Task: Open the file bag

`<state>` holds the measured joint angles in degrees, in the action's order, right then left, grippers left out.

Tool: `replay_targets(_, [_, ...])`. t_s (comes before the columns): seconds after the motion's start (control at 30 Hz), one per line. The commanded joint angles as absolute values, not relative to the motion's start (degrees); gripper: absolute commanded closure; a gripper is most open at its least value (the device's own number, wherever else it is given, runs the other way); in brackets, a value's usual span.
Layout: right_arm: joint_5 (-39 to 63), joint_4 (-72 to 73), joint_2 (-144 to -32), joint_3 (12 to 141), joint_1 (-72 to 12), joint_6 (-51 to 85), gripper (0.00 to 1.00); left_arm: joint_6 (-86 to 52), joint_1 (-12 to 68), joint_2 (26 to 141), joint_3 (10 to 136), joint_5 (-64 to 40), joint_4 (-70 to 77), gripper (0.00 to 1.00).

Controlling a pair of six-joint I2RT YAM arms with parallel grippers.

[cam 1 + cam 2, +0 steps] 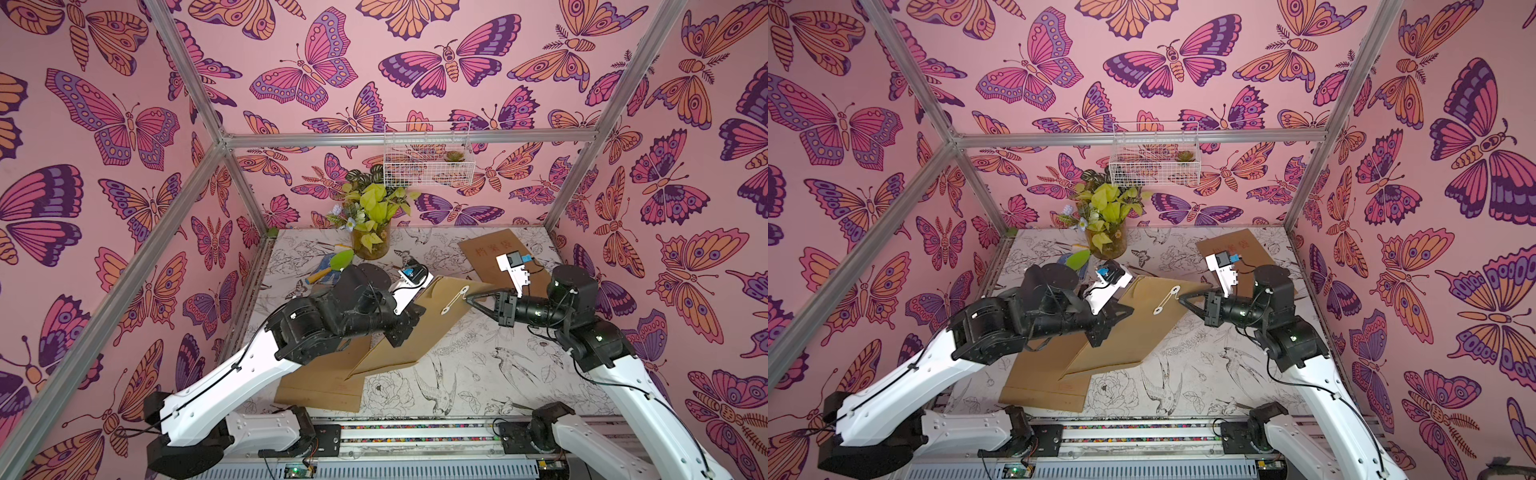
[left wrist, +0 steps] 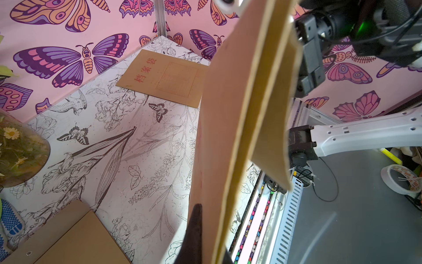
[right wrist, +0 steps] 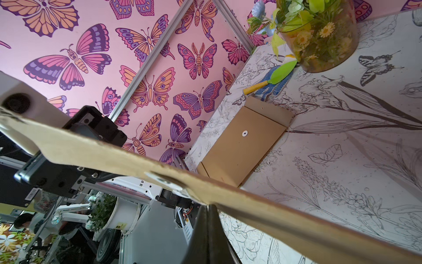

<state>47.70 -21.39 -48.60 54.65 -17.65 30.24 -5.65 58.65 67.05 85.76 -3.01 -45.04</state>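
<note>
i use the vase of flowers point(image 1: 371, 245) at the back of the table point(image 1: 478, 374) as my landmark. the file bag point(image 1: 434, 332) is in the air on the robot's side of the vase, a little to its right, tilted with the flap end up and away from the vase. its low corner reaches down over a second brown bag point(image 1: 320, 386) that lies flat, further from the vase, under the left arm. whether the two touch i cannot tell.

the left gripper point(image 1: 411, 320) is clamped on the side edge of the raised bag that faces the vase. in the left wrist view a dark finger point(image 2: 195, 228) presses flat against the card, which runs up edge-on.

the right gripper point(image 1: 469, 298) comes in from the far side of the bag, jaws drawn fully together. its tips sit at the flap's edge, just beside the upper white disc point(image 1: 464, 288). a white string point(image 1: 455, 298) runs from that disc to a lower disc point(image 1: 445, 309). in the right wrist view the fingers point(image 3: 205, 233) look like one dark wedge meeting the card's edge. i cannot tell if they pinch the string, the flap, or nothing.

a third bag with red characters point(image 1: 482, 253) lies flat to the right of the vase, near the back wall. a green trowel point(image 1: 341, 259) rests on a blue glove point(image 1: 326, 264) just left of the vase.
</note>
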Motion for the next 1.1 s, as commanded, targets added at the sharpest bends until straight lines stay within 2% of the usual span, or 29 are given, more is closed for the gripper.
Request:
replay_targets(0.0, [44.5,-25.7,-47.4,57.3,-17.5,27.2,1.00,-6.3,59.0,65.5,84.9,-2.0,-44.5,0.99])
replay_targets(0.6, [31.8,-28.6,-44.9,62.6,-17.4,27.1,1.00,-7.5,59.0,65.3,81.7,-2.3,-41.8,0.99])
replay_targets(1.07, [31.2,-32.1,-52.1,74.2,-17.5,22.3,1.00,-13.2,59.0,67.1,73.9,-2.0,-21.4,0.99])
